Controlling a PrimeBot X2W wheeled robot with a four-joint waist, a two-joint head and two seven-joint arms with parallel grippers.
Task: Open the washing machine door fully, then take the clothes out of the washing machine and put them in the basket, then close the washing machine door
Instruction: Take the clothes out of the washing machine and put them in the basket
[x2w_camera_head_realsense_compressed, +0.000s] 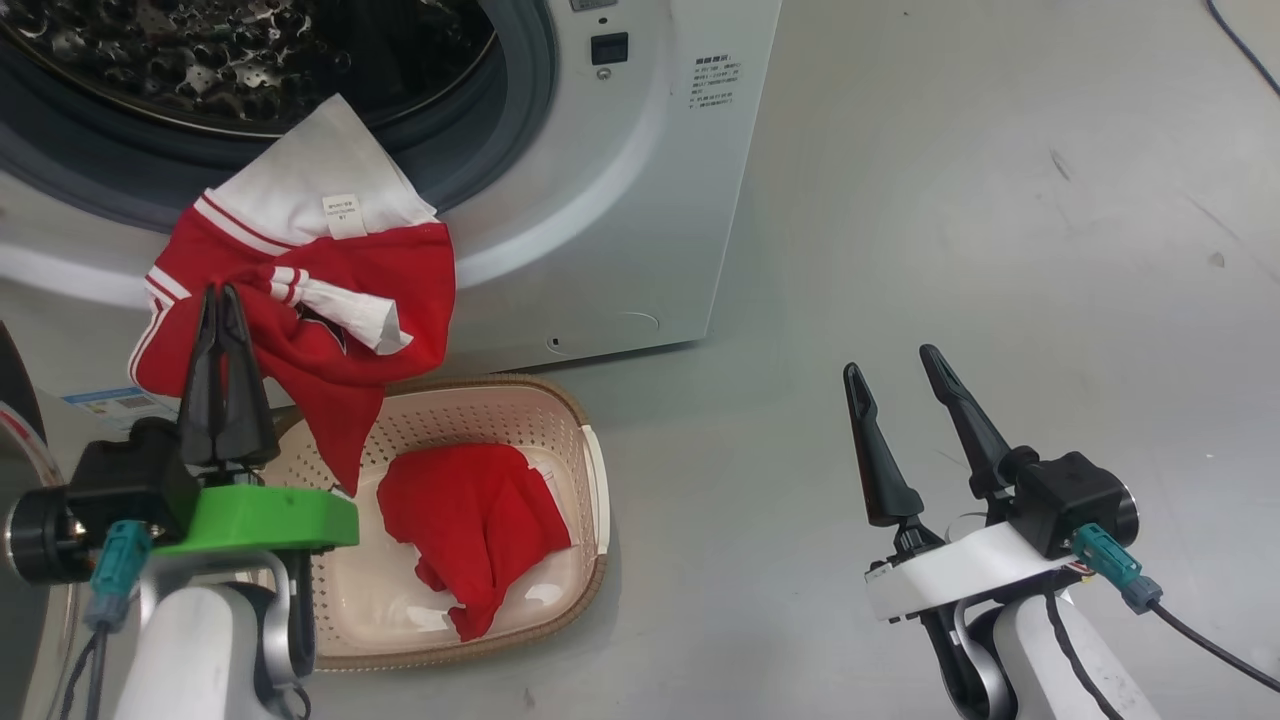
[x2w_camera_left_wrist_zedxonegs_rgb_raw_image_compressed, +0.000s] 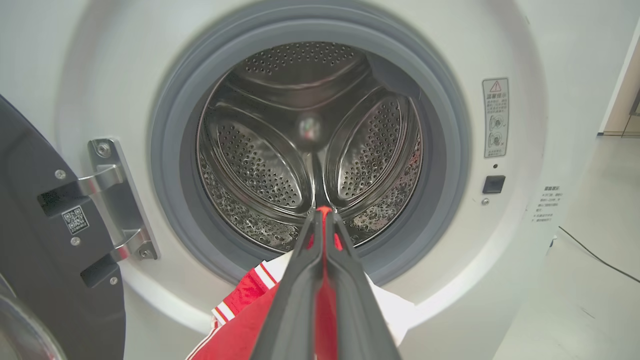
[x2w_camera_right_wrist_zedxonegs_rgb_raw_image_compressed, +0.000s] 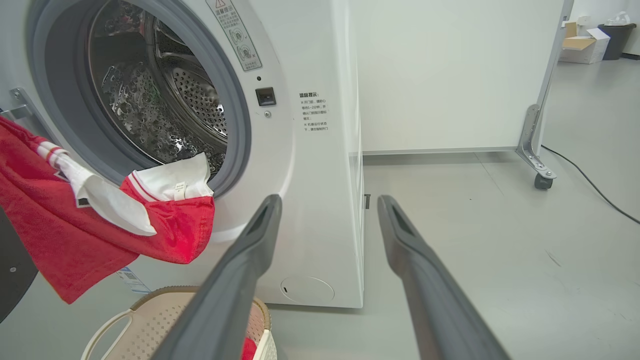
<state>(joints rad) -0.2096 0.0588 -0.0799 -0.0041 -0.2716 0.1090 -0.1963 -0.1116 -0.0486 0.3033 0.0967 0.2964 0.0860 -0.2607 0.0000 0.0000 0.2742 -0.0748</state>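
The garment (x2w_camera_head_realsense_compressed: 330, 300) hangs at the frame's left, pinched in our tightly closed left claw (x2w_camera_head_realsense_compressed: 220, 295), its tail over the basket (x2w_camera_head_realsense_compressed: 592, 470) at lower centre, where 1 red piece (x2w_camera_head_realsense_compressed: 470, 520) lies. Our right claw (x2w_camera_head_realsense_compressed: 889, 360), lower right, gapes empty. We should centre the garment, lower, then release.

Grey floor (x2w_camera_right_wrist_zedxonegs_rgb_raw_image_compressed: 500, 225) meets a white wheeled partition (x2w_camera_right_wrist_zedxonegs_rgb_raw_image_compressed: 450, 75).
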